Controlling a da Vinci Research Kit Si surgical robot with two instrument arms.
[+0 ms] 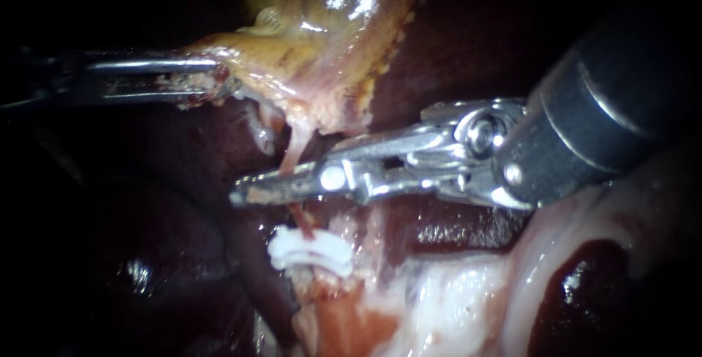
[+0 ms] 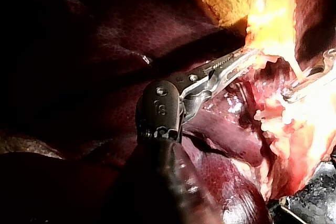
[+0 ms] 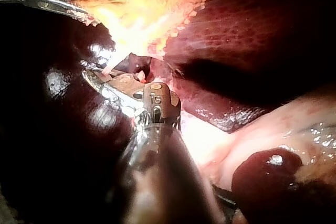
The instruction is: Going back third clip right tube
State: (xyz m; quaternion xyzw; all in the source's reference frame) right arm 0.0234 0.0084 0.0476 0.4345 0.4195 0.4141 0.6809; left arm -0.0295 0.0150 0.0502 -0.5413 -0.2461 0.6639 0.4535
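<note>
The yellow-tan gallbladder (image 1: 322,42) hangs at the top, and my left instrument (image 1: 216,83) is shut on its lower left edge, holding it taut. A thin pink tube (image 1: 296,145) runs down from the gallbladder to white clips (image 1: 307,251) clamped around it. My right instrument (image 1: 245,194) comes in from the right and lies across the tube just above the clips, its long jaws around it. In the right wrist view the right instrument (image 3: 97,80) points at the tube below the gallbladder (image 3: 152,3). In the left wrist view the left instrument (image 2: 247,56) grips the gallbladder's edge.
Dark red liver (image 1: 146,203) surrounds the field on the left and behind. Pale whitish tissue (image 1: 468,298) lies at the lower right, under the right instrument's thick shaft (image 1: 607,115). Raw reddish tissue (image 1: 344,320) sits below the clips.
</note>
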